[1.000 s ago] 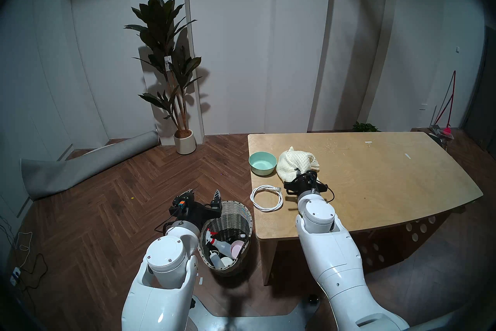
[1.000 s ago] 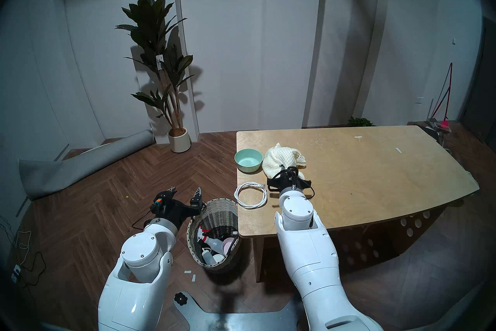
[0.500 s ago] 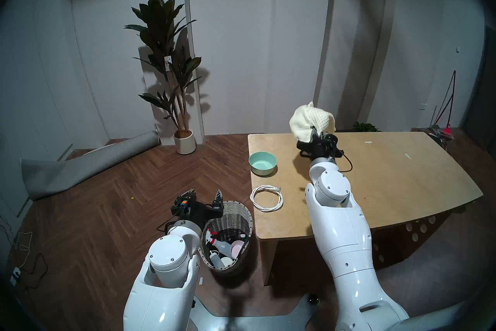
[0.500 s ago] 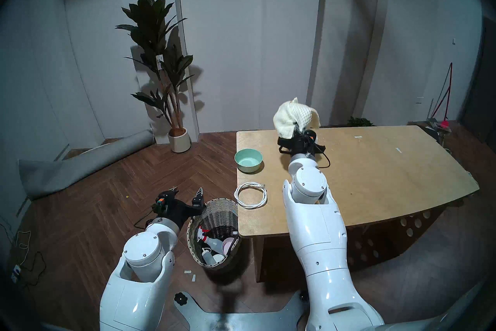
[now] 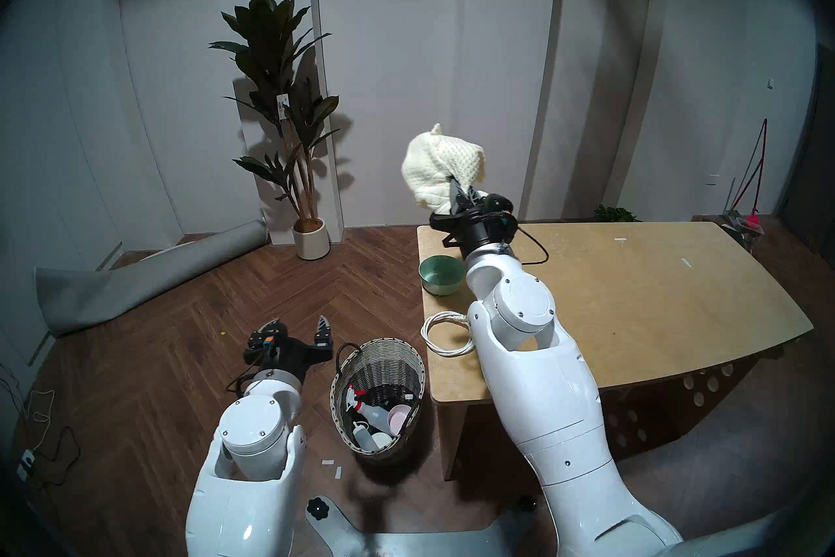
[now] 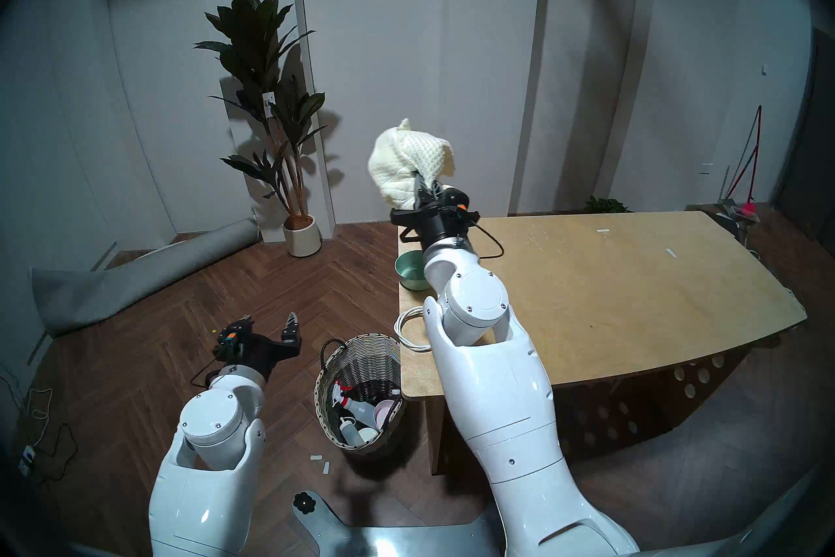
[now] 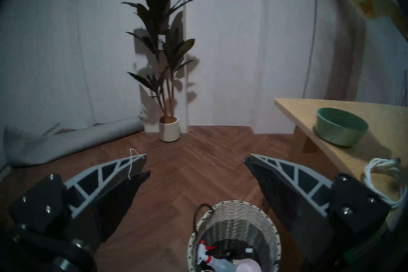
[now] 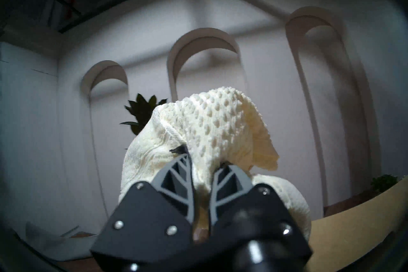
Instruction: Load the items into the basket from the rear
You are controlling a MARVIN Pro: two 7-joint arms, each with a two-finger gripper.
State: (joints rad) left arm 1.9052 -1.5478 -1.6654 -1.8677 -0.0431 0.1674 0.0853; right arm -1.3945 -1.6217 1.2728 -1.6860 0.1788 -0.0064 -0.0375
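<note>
1. Right gripper [image 5: 457, 189] has its fingers [image 8: 176, 174] clamped on the cream cloth [image 5: 440, 169], held up in the air above the surface [image 5: 632, 294].
2. Left gripper [image 5: 300, 328] hangs spread wide, holding nothing, beside the basket [image 5: 409, 355] on the floor.
3. Bowl [image 5: 442, 275] and cable [image 5: 431, 334] sit on the surface.

Nubbly knit cloth [image 8: 212, 123]; matt plywood table [image 5: 632, 316]
</note>
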